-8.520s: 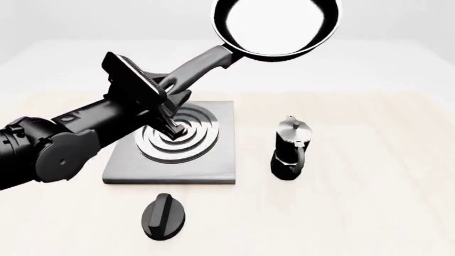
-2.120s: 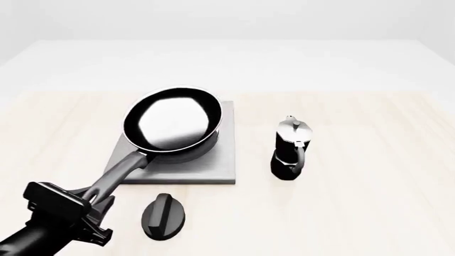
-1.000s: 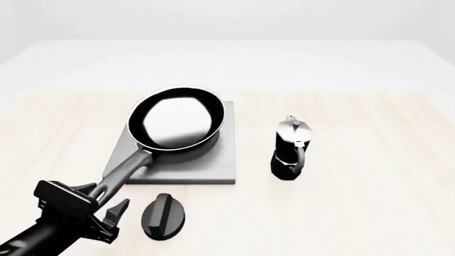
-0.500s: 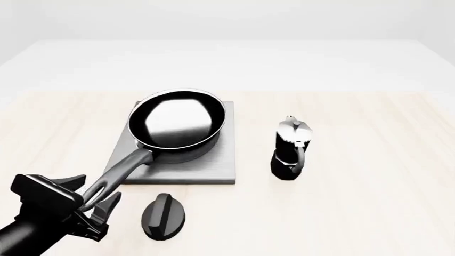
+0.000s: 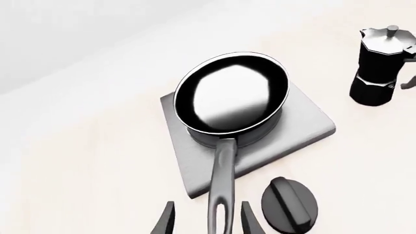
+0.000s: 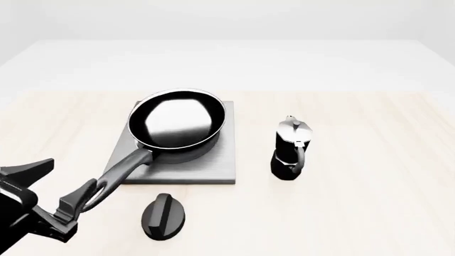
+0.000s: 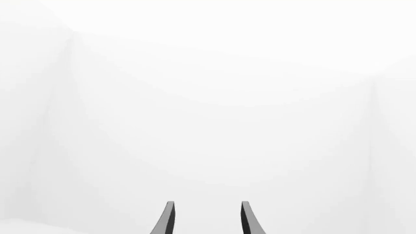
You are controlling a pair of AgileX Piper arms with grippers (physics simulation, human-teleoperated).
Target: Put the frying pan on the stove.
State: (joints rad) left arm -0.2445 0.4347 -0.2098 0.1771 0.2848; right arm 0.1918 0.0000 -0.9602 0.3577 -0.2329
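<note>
The black frying pan (image 6: 178,124) sits flat on the grey stove (image 6: 213,169), covering the burner. Its long handle (image 6: 121,172) runs out past the stove's near left corner. My left gripper (image 6: 71,174) is open at the handle's end, fingers spread and not clamping it. In the left wrist view the frying pan (image 5: 231,95) rests on the stove (image 5: 305,129), and the handle's holed tip lies between the spread fingers of the left gripper (image 5: 206,204). The right gripper (image 7: 206,203) is open with nothing between its fingers, facing plain white; it is outside the front view.
A small black moka pot (image 6: 290,149) with a silver lid stands right of the stove, also in the left wrist view as moka pot (image 5: 380,68). A black oval knob (image 6: 165,216) lies in front of the stove, close to the handle's end, shown too as knob (image 5: 289,204).
The left gripper set the pan on the stove, opened off the handle and drew back toward the near left. The pan has stayed still over the last second.
</note>
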